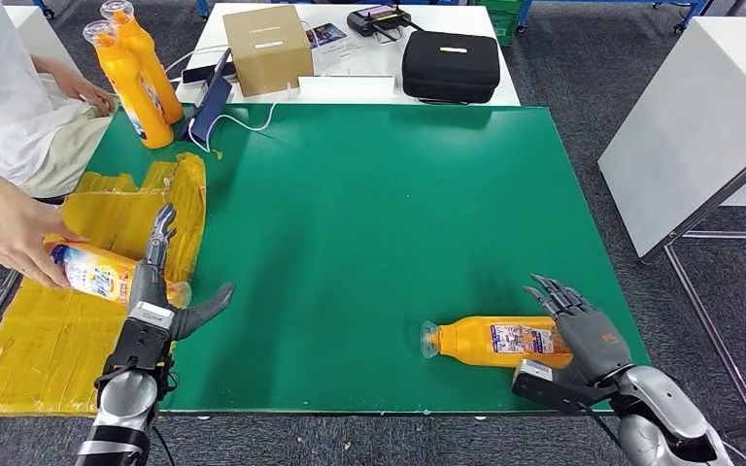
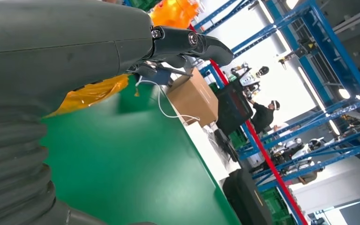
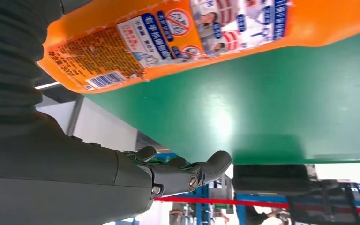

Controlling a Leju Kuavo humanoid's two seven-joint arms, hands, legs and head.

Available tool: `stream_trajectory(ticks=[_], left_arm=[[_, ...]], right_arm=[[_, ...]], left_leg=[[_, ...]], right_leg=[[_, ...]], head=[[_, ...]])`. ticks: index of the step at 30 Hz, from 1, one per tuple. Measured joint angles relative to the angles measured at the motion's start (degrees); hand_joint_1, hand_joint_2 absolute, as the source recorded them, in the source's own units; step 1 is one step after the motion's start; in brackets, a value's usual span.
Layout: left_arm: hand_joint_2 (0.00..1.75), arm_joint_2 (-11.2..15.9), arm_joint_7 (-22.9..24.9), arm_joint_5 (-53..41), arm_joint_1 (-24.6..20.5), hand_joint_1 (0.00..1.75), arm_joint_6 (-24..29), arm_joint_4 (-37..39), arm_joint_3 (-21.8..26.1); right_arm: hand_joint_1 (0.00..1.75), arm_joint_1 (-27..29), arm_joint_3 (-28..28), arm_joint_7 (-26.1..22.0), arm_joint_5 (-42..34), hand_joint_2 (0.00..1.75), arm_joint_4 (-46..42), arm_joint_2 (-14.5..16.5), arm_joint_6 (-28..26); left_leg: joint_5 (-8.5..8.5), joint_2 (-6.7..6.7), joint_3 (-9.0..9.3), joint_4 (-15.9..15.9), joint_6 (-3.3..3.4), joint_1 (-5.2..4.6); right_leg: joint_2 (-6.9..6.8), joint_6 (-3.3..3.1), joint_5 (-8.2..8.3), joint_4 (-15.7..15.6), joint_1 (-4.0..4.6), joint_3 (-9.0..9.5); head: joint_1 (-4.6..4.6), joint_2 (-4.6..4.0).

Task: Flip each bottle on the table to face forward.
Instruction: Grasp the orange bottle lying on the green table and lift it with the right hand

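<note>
An orange bottle (image 3: 206, 35) lies on the green bench (image 3: 243, 117), just beside the right hand (image 3: 75, 154), whose thumb (image 3: 201, 171) sticks out.

The robot's left arm (image 1: 124, 393) is silver at the forearm, with a rounded metallic elbow section and a thin black cable running alongside it near the wrist. A dark block with a pale silver band sits at the wrist, and above it the left hand (image 1: 160, 291) is dark grey, its fingers (image 1: 162, 231) slim and segmented, its thumb thick and smooth. The right arm (image 1: 662, 422) is likewise silver and rounded, ending in a black wrist block. The right hand (image 1: 585, 330) has a grey back and darker, jointed fingers (image 1: 550, 291). Up close, a grey ribbed cover (image 2: 14, 154) wraps the wrist, and small round screws mark a finger's hinge (image 3: 193, 180).
</note>
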Motion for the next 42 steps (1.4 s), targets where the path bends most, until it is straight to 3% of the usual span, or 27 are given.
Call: stream_trajectory(ticks=[16, 20, 26, 27, 31, 32, 42], left_arm=[[1.75, -0.15, 0.24, 1.09, -1.37, 0.00, -1.02, 1.54, -1.81], [1.75, -0.20, 0.46, 1.37, -1.79, 0.00, -1.07, 1.90, -2.28], [1.75, -0.63, 0.99, 1.87, -3.11, 0.00, -1.70, 3.16, -3.70], [1.75, -0.75, 1.07, 1.96, -3.39, 0.00, -1.70, 3.45, -3.97], [1.75, -0.99, 1.30, 2.42, -4.15, 0.00, -1.69, 4.39, -4.89], [1.75, -1.03, 1.35, 2.53, -4.28, 0.00, -1.69, 4.59, -5.02], [1.75, -1.08, 1.46, 3.57, -4.74, 0.00, -1.72, 5.68, -5.58]], right_arm=[[0.00, -1.81, 0.31, 2.92, 4.51, 1.75, 7.17, -0.44, 2.61], [0.27, -2.93, 0.98, 3.79, 5.20, 1.75, 9.15, -0.54, 2.77], [0.42, -7.52, 4.84, 5.70, 9.53, 1.75, 14.40, -0.06, 3.54], [0.54, -8.59, 5.64, 5.72, 9.80, 1.75, 15.63, 0.14, 3.45], [1.59, -12.43, 8.52, 5.75, 10.37, 1.75, 20.08, 0.85, 3.22], [1.68, -13.21, 9.15, 5.79, 10.49, 1.75, 20.99, 0.98, 3.03], [1.75, -16.64, 12.85, 6.86, 10.48, 1.75, 25.28, 2.67, -1.55]], left_leg=[[0.00, -0.01, 0.00, 0.00, 0.01, -0.01], [0.01, 0.01, 0.01, 0.00, 0.02, 0.00], [-0.01, 0.16, 0.10, 0.00, 0.01, 0.03], [-0.02, 0.22, 0.15, 0.00, 0.01, 0.03], [-0.07, 0.52, 0.43, -0.01, 0.01, 0.03], [-0.08, 0.59, 0.52, -0.01, 0.01, 0.04], [-0.12, 0.87, 1.01, -0.02, 0.04, 0.06]], right_leg=[[-0.01, 0.01, 0.00, 0.00, -0.01, 0.04], [-0.01, 0.01, 0.00, 0.00, -0.01, 0.05], [0.07, -0.01, 0.01, 0.00, 0.03, 0.08], [0.10, -0.01, 0.02, -0.01, 0.03, 0.10], [0.34, -0.05, 0.06, -0.02, 0.03, 0.24], [0.42, -0.08, 0.07, -0.03, 0.04, 0.30], [0.75, -0.18, 0.18, -0.04, 0.05, 0.71]], head=[[0.00, 0.00], [0.01, 0.00], [0.01, 0.00], [0.02, 0.00], [0.03, 0.00], [0.03, 0.00], [0.03, 0.00]])
